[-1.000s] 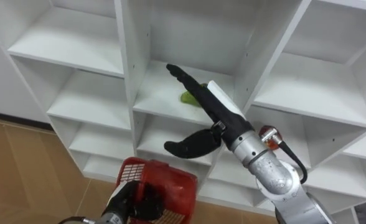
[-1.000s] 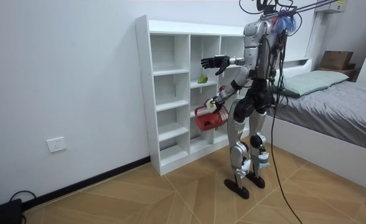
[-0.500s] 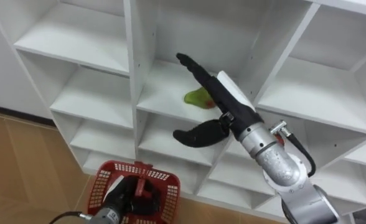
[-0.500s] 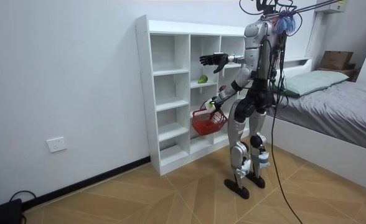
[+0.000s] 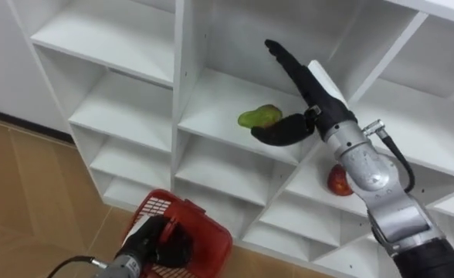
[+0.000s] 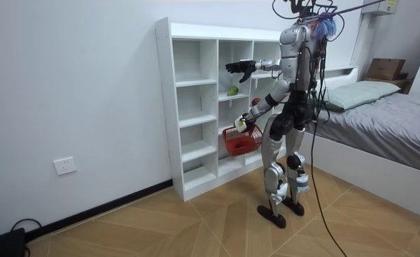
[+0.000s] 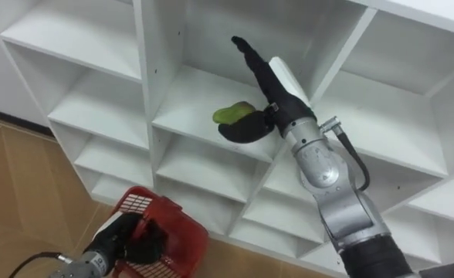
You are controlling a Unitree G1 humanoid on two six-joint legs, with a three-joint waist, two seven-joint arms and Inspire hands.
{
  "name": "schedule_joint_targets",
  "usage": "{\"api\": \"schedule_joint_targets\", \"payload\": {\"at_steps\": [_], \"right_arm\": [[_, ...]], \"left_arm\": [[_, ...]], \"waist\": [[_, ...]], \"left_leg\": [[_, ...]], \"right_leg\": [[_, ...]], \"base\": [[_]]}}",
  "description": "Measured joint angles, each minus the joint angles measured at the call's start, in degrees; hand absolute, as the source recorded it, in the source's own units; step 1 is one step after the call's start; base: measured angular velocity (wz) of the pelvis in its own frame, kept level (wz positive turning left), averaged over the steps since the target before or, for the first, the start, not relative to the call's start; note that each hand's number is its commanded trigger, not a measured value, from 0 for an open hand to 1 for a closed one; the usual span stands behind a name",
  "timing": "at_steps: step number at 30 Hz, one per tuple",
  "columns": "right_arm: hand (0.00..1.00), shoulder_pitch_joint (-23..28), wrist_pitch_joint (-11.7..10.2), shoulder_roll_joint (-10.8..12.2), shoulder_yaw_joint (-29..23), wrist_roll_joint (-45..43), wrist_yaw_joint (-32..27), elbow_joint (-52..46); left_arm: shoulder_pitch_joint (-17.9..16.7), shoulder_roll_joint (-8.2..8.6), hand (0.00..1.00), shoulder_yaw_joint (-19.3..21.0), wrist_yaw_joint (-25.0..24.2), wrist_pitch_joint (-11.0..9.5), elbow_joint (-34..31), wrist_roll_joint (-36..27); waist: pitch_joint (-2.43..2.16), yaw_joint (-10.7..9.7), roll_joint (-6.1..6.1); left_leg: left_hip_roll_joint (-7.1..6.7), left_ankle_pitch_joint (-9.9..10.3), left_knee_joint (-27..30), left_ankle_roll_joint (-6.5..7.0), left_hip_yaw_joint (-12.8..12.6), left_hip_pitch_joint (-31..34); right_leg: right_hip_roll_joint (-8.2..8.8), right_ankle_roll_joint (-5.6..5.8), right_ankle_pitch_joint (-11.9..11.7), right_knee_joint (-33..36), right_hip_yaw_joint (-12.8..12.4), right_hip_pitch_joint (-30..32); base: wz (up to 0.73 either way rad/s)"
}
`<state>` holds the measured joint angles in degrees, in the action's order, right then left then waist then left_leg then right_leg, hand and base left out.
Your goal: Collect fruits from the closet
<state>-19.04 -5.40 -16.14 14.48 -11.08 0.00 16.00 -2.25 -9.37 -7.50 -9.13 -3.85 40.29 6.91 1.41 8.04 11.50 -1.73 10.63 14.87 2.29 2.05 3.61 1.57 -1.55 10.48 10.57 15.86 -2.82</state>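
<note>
A green fruit [image 5: 259,117] [image 7: 232,113] lies on a middle shelf of the white closet [image 6: 196,107]. My right hand [image 5: 317,94] [image 7: 278,87] reaches into that compartment just right of the fruit. Its fingers are straight and point at the back wall. The thumb curves along the shelf, right beside the fruit. A red fruit [image 5: 339,180] sits one shelf lower, in the compartment to the right, partly behind my forearm. Low at the left, my left hand [image 5: 160,244] [image 7: 133,242] is shut on the handle of a red basket [image 5: 208,232] [image 7: 177,222].
The closet's other compartments [image 5: 119,116] hold nothing. I stand facing the closet on a wooden floor [image 6: 196,221]. A bed [image 6: 388,114] is behind me at the room view's right.
My right hand has gone deeper into the compartment, and its thumb now lies beside the green fruit. The basket swung a little in my left hand. The view shifted, baring the red fruit.
</note>
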Motion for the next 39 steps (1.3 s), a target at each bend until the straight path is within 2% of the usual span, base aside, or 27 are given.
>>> {"api": "schedule_joint_targets", "payload": {"at_steps": [8, 15, 24, 29, 33, 39], "right_arm": [[0.00, -5.14, 0.12, -0.62, -0.17, -0.38, -0.08, 6.04], [0.00, -5.40, 0.63, -1.11, -0.18, -0.40, 0.48, 7.30], [0.00, -5.43, 1.25, -1.11, 0.09, -0.47, 0.82, 9.32], [0.00, -5.55, 1.22, -1.07, 0.62, -1.21, 1.05, 12.99], [0.00, -5.85, 1.75, -1.10, 1.18, -1.21, 0.96, 16.39], [0.00, -6.16, 1.75, -1.11, 2.88, -1.31, 0.93, 18.53]], "left_arm": [[0.11, -0.61, 1.00, 1.77, -0.63, 1.82, 0.26, 2.78], [0.20, -0.78, 1.00, 1.74, -1.29, 3.73, 0.24, 2.84], [0.20, -0.87, 1.00, 1.61, -1.74, 4.26, 0.27, 2.84], [0.19, -0.91, 1.00, 1.52, -1.68, 4.27, 1.32, 2.75], [0.10, -1.33, 1.00, 0.42, -1.65, 4.28, 1.56, 2.65], [0.17, -1.45, 1.00, 0.56, -1.46, 4.27, 1.54, 2.37]], "waist": [[-0.04, 0.10, 0.09], [-0.02, 0.12, 0.04], [0.00, 0.47, -0.01], [-0.02, 0.71, 0.00], [-0.02, 1.90, 0.02], [-0.02, 2.04, 0.03]], "left_leg": [[-0.13, 0.02, 0.97, 0.03, 0.45, 2.48], [-0.13, 0.00, 2.13, 0.03, 1.24, 4.35], [-0.16, 0.01, 2.62, 0.03, 1.57, 5.62], [-0.38, -0.01, 2.68, 0.05, 2.16, 5.82], [-0.46, -0.02, 2.68, 0.06, 2.23, 5.82], [-0.48, -0.01, 2.52, 0.06, 2.18, 5.85]], "right_leg": [[-0.02, -0.05, -0.04, 0.16, 0.07, 1.41], [-0.09, -0.17, -0.34, 0.19, 0.10, 2.72], [-0.50, -0.16, -0.53, 0.17, 0.31, 3.59], [0.03, -0.11, -0.56, 0.17, 1.50, 3.51], [0.15, -0.08, -0.55, 0.17, 1.62, 3.49], [0.19, -0.07, -0.55, 0.17, 1.60, 3.54]], "base": [[0.04], [0.03], [0.02], [0.09], [0.01], [0.00]]}}
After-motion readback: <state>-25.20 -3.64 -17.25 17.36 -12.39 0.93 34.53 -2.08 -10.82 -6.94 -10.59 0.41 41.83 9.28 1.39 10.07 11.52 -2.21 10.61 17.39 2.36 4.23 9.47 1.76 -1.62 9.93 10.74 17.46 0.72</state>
